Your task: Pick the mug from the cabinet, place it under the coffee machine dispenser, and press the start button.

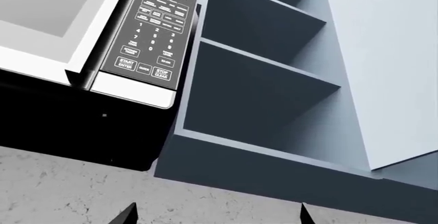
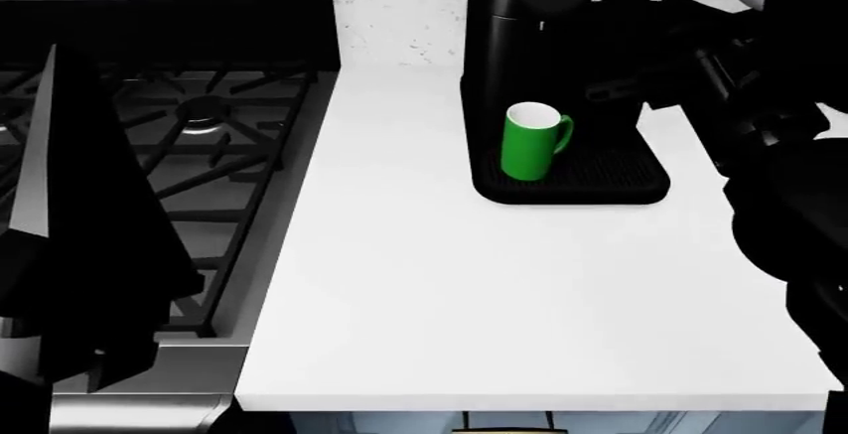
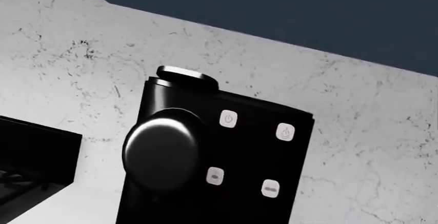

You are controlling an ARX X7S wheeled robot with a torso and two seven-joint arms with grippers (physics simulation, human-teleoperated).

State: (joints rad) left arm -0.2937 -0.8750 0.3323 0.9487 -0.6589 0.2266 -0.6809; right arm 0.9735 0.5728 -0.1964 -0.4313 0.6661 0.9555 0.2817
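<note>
The left end effector [image 1: 215,215] only shows as two dark fingertips at the bottom edge of the left wrist frame, set well apart with nothing between them, so it's spread and empty. It's pointing up at a microwave [image 1: 130,34] in the upper left and open grey cabinet shelves [image 1: 263,88] in the middle, nowhere near the action. I can't tell whether the right end effector is spread or closed: its own camera shows no fingers, and in the head view the right arm [image 2: 776,156] is just a dark mass along the right edge.

The mug [image 2: 533,143] is already standing upright on the ribbed drip tray [image 2: 610,171], upper middle of the head frame, handle to the right, below the coffee machine dispenser [image 3: 163,149]. So I'd say only the button press is left.

What could go wrong: the right wrist view shows four small white buttons [image 3: 229,119] in a tight grid just right of the domed head, and I can't read which one is start. A slightly off push probably hits the neighbour, or glances off the dome. The arm also sits close to the machine's right side, so a low approach could clip the mug handle or nudge the machine.

Otherwise the white table [image 2: 530,295] is bare in front, with the gas stove [image 2: 186,126] on the left, out of the way.
</note>
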